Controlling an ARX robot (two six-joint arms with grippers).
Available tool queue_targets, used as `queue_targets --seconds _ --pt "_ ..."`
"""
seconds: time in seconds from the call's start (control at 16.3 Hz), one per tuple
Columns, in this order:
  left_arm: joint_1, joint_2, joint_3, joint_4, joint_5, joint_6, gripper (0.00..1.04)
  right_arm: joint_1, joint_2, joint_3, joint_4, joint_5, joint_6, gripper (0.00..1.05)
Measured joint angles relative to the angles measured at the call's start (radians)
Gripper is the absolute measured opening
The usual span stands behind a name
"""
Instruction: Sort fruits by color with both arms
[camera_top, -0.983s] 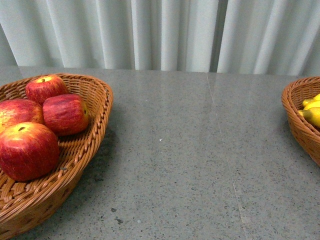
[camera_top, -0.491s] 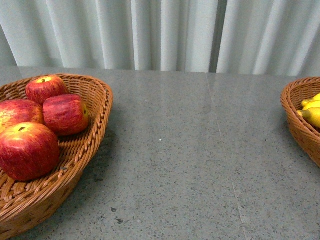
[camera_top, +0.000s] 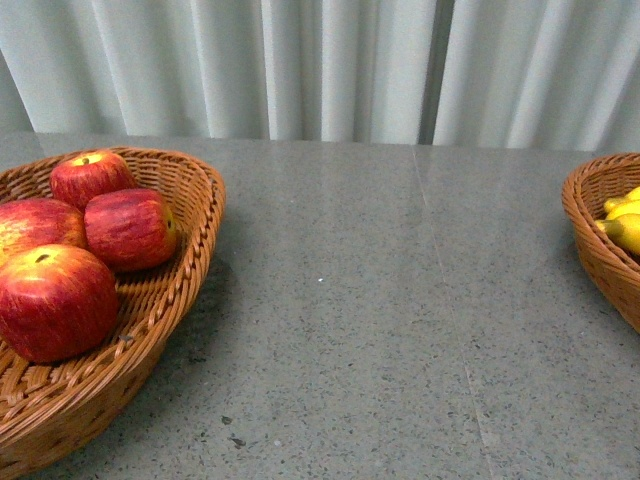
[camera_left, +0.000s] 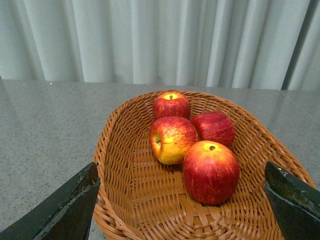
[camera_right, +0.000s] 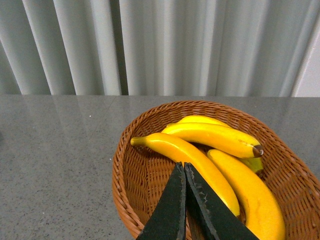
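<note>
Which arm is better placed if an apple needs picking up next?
Left. Its end effector is open, facing the basket of apples. The right end effector is shut over the bananas.

Four glossy red apples (camera_top: 90, 240) sit bunched together in the wicker basket (camera_top: 195, 240) on the left side of the grey table, the nearest one upright with its stem up and the one behind it tipped on its side, showing a yellow patch. Over on the right, yellow bananas (camera_right: 215, 160) lie piled over one another in a second wicker basket (camera_right: 125, 175), touching each other, one showing a brown tip.
</note>
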Motion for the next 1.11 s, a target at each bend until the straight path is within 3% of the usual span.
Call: queue_targets --seconds 0.25,0.98,1.04,1.11 --pt "0.0 0.0 0.0 0.0 0.0 0.0 0.98 0.09 -0.018 -0.013 0.006 0.045 -0.001 0.02" --pt "0.0 0.0 0.0 0.0 0.0 0.0 0.98 0.08 -0.096 -0.103 0.018 0.067 0.0 0.02" --pt "0.0 0.0 0.0 0.0 0.0 0.0 0.98 0.08 -0.096 -0.103 0.018 0.067 0.0 0.12" --pt "0.0 0.0 0.0 0.0 0.0 0.0 0.98 0.08 -0.096 -0.103 0.018 0.067 0.0 0.43"
